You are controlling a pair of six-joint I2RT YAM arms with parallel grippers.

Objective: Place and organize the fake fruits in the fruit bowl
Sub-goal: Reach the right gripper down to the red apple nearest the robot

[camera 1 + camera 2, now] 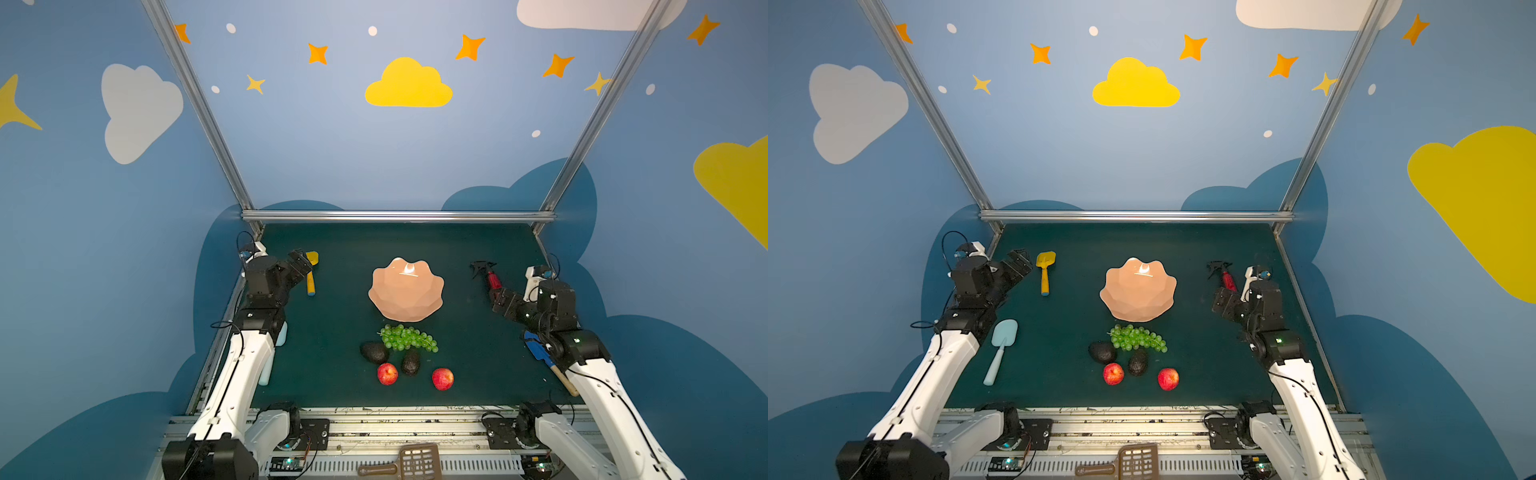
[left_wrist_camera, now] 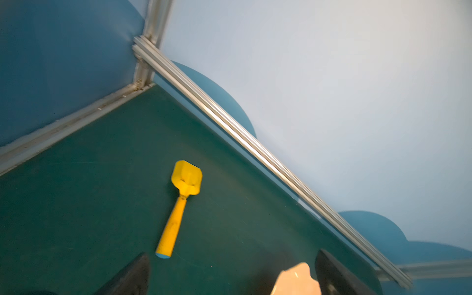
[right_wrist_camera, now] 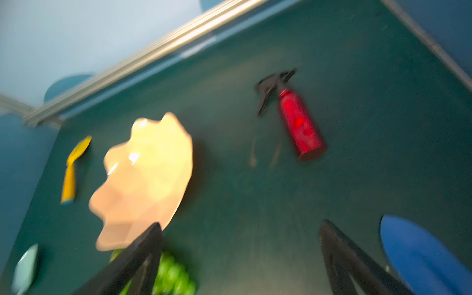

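Peach-pink and glossy, the fruit bowl (image 1: pixel 406 291) sits mid-tabletop (image 1: pixel 332 316) in a top view, with no fruit in it. Just in front of it lie the grapes (image 1: pixel 409 338). Nearer the front edge are one avocado (image 1: pixel 375 352) and a second avocado (image 1: pixel 411 363), then one apple (image 1: pixel 387 373) and a second apple (image 1: pixel 442 378), all on the green surface. The left pincer (image 1: pixel 301 262) hangs at the far left, partly hiding the yellow shovel (image 1: pixel 311 282). The right pincer (image 1: pixel 496 297) hangs at the far right, close to the red spray bottle (image 1: pixel 492 279).

A top view also shows a pale blue shovel (image 1: pixel 1003 345) lying beside the left arm.

From the left wrist, the two dark fingers (image 2: pixel 132 278) stand spread with nothing between them. The yellow shovel lies flat beyond them, and a corner of the bowl's rim (image 2: pixel 296 281) peeks in.

From the right wrist the picture is blurred. The fingers (image 3: pixel 138 258) are spread and hold nothing. The bowl, the grapes (image 3: pixel 173 275), the spray bottle and a dark blue shovel (image 3: pixel 421 255) lie around them.
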